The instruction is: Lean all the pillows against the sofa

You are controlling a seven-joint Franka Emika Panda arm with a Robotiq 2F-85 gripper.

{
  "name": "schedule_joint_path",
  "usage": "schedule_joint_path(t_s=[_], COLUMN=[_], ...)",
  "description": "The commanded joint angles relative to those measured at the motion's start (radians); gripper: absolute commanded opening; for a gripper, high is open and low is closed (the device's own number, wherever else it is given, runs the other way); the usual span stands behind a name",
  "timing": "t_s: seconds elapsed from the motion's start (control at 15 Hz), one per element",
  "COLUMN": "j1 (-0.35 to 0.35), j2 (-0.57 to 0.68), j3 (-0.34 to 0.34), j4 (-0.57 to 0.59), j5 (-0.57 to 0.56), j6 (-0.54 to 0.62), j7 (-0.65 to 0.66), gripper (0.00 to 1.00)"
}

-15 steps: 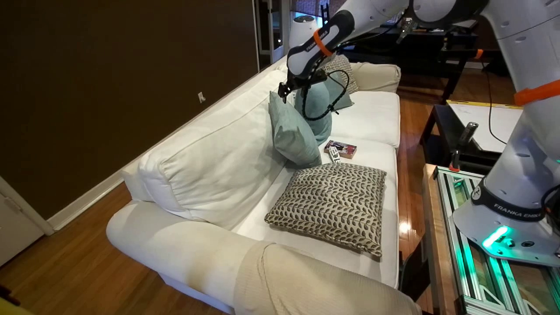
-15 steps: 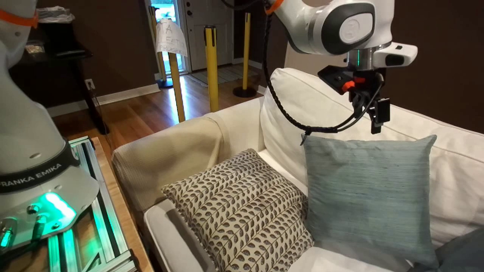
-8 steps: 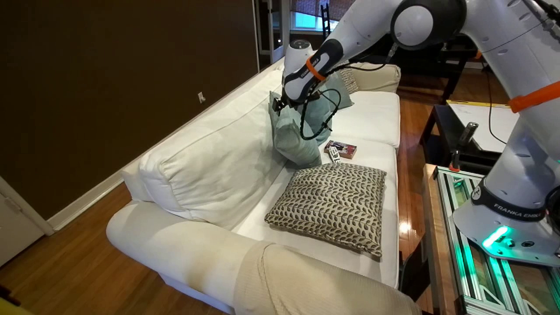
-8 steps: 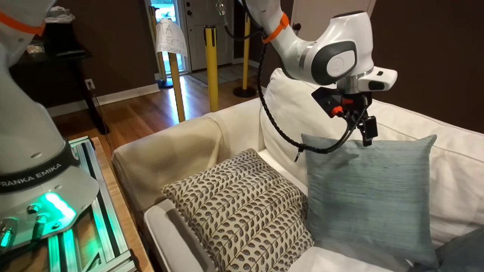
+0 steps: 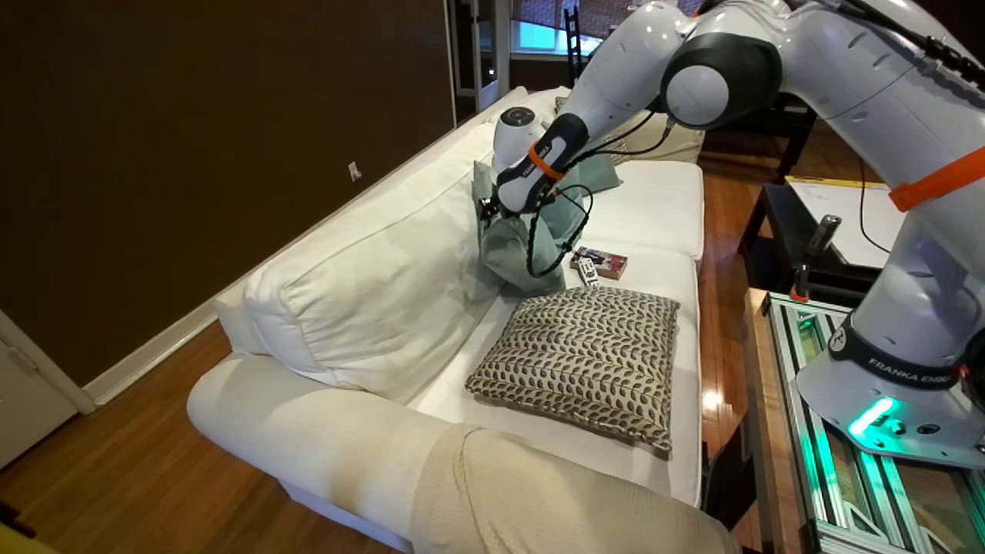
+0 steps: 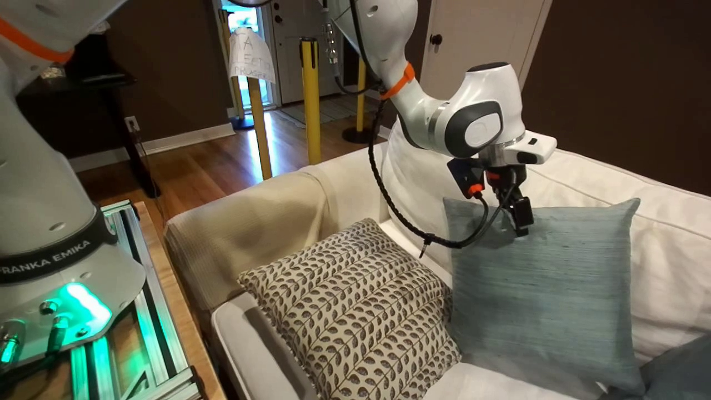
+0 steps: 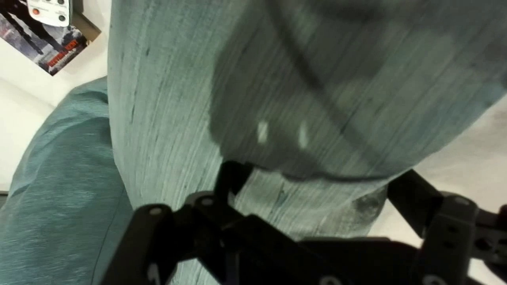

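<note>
In an exterior view, the robot base stands at far left. Next to the right is the sofa, with its armrest nearest to this base. Beside the armrest, the patterned pillow lies flat on the seat, its broad face looking up. It is square, therefore it has no clear long axis; one corner points to the place where armrest and sofa back meet.

Further right, the arm is bent over the seat, and its hand points downward with a small tilt, at the upper edge of the teal pillow, left of the middle. In the wrist view, the two fingers stand wide apart, and a part of this pillow shows in the gap between them; whether they touch it, one cannot tell. The teal pillow, also square, stands on its lower edge and leans on the back cushion; its upper edge runs nearly level, two corners pointing upward, and the face is turned to the front of the sofa. At the lower right, only a part of a second teal pillow is visible. In an exterior view, a remote and a printed box lie on the seat, near the patterned pillow.
</note>
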Motion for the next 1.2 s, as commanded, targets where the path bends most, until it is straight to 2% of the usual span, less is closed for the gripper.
schedule_joint_path(t_s=[0.0, 0.07, 0.4, 0.67, 0.8, 0.87, 0.93, 1.13], j1=[0.033, 0.031, -0.005, -0.076, -0.11, -0.121, -0.137, -0.17], j2=[0.072, 0.072, 0.04, -0.034, -0.052, -0.055, -0.058, -0.056], j3=[-0.049, -0.05, -0.059, -0.038, -0.04, -0.051, -0.054, -0.076], j4=[0.051, 0.061, 0.098, 0.085, 0.092, 0.099, 0.109, 0.147], j5=[0.02, 0.025, 0.065, 0.111, 0.139, 0.147, 0.157, 0.174], j6=[0.008, -0.012, -0.114, -0.251, -0.314, -0.329, -0.352, -0.407], j7=[0.043, 0.048, 0.074, 0.062, 0.084, 0.106, 0.124, 0.232], gripper=[0.69, 0.69, 0.32, 0.03, 0.0, 0.03, 0.01, 0.03])
